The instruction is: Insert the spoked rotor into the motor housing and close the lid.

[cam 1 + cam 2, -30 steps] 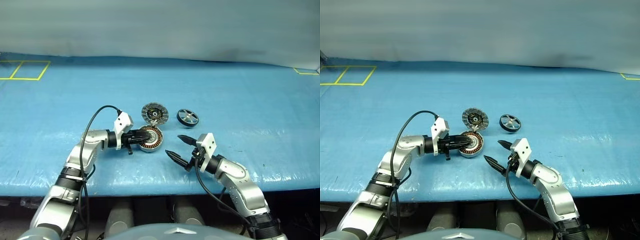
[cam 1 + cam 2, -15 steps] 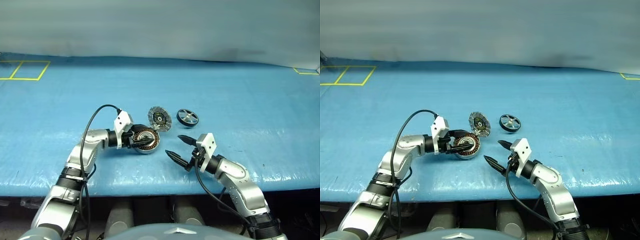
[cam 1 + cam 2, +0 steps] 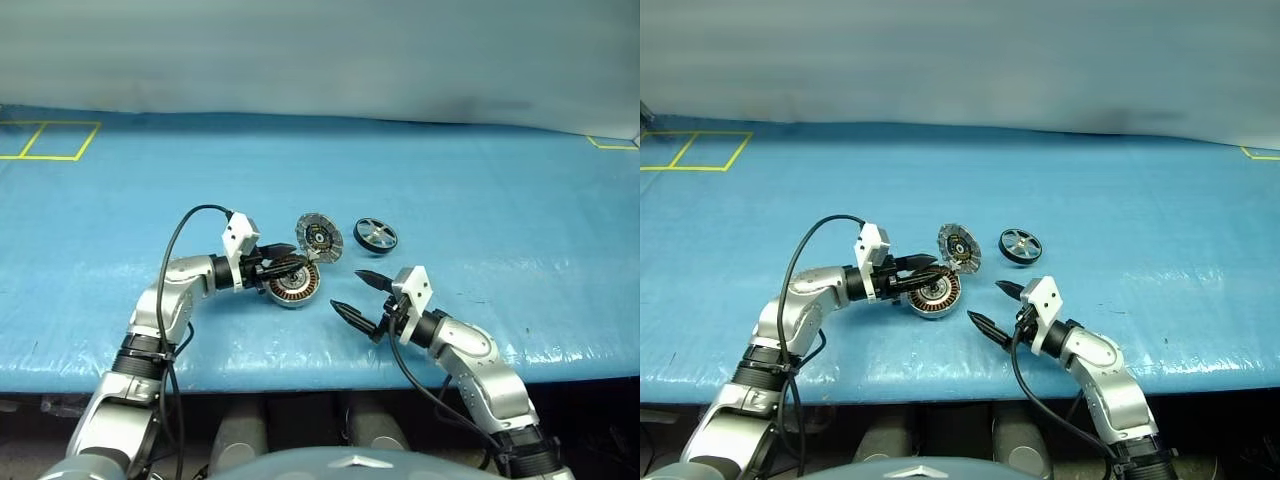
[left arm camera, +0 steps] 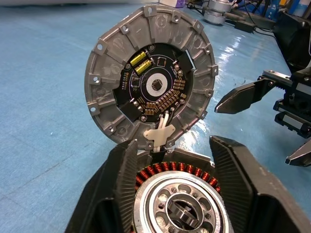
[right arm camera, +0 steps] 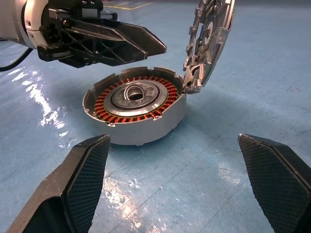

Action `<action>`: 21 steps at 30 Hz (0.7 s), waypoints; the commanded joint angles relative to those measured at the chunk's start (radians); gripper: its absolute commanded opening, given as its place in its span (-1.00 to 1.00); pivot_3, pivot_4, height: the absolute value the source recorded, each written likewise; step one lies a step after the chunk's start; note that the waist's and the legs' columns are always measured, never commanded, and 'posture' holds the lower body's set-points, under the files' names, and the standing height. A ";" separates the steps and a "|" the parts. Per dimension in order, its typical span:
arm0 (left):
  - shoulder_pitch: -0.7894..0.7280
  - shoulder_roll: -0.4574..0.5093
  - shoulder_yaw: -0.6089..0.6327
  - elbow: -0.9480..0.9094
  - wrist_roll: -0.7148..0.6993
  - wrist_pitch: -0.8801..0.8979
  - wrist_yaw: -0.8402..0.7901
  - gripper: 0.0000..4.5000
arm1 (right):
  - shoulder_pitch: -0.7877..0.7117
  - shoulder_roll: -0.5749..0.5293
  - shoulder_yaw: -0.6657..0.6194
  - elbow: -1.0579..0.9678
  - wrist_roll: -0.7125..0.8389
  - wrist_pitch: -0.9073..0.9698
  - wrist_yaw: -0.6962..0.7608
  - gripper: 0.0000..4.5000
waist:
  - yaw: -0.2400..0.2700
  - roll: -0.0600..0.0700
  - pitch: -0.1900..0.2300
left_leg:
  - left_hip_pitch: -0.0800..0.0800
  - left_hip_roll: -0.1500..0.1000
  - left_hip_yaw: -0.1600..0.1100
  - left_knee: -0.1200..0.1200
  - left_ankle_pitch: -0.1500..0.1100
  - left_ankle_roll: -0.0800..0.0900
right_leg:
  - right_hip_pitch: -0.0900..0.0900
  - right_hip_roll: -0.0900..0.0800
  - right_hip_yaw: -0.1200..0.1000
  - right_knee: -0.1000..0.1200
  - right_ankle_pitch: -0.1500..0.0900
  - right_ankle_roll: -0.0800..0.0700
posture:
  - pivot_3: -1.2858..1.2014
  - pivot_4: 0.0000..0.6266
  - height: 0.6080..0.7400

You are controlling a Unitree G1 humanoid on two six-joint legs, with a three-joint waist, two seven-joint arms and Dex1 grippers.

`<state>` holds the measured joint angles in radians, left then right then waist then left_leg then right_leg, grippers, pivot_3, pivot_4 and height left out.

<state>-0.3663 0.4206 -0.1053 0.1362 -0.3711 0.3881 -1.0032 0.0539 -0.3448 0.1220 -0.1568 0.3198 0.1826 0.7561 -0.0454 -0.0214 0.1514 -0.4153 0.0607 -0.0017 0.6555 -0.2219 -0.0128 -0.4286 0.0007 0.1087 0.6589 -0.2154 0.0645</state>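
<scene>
Resting on the blue table cover (image 3: 480, 190), the motor housing (image 3: 292, 284) shows its ring of copper windings, and the lid (image 3: 319, 237) stands nearly upright at its far edge, hinged there by a small white piece, inner face with radial segments and circuit parts turned toward the robot. The spoked rotor (image 3: 375, 234) lies flat just to the right of the lid, apart from it. The left gripper (image 3: 283, 262) hovers over the housing's left rim, its two black fingers partly spread, one above the cup and one beside it, clamping nothing. The right gripper (image 3: 357, 292) waits near the housing's right side with its fingers spread wide and nothing between them. Open blue surface runs all around the parts. Yellow tape lines (image 3: 45, 140) mark squares at the far left corner, and another yellow mark (image 3: 612, 144) sits at the far right edge.
</scene>
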 commanded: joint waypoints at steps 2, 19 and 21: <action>0.009 0.022 0.026 -0.068 -0.039 0.024 -0.020 -0.84 | -0.013 0.006 -0.002 -0.005 0.002 -0.021 0.000 1.00 | 0.000 0.000 0.000 | 0.000 0.000 0.000 0.000 0.000 0.000 | 0.000 0.000 0.000 0.000 0.000 0.000 | 0.03 -0.52 1.00; 0.031 0.077 -0.053 -0.085 0.040 0.038 -0.038 -0.99 | -0.013 0.007 0.001 -0.002 -0.003 -0.025 -0.004 1.00 | -0.001 0.000 0.000 | 0.000 0.000 0.000 0.000 0.000 0.000 | 0.000 0.000 0.000 0.000 0.000 0.000 | 0.03 -0.52 1.00; 0.031 0.085 -0.076 -0.078 0.068 0.032 -0.040 -0.99 | -0.013 0.008 0.001 -0.001 -0.004 -0.027 -0.005 1.00 | -0.001 0.000 0.000 | 0.000 0.000 0.000 0.000 0.000 0.000 | 0.000 0.000 0.000 0.000 0.000 0.000 | 0.03 -0.52 1.00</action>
<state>-0.3311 0.4982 -0.1693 0.0738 -0.3215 0.4420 -1.0423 0.0460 -0.3404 0.1296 -0.1418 0.3151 0.1792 0.7537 -0.0461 -0.0212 0.1516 -0.4153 0.0607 -0.0016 0.6552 -0.2219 -0.0129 -0.4289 0.0005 0.1087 0.6588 -0.2155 0.0642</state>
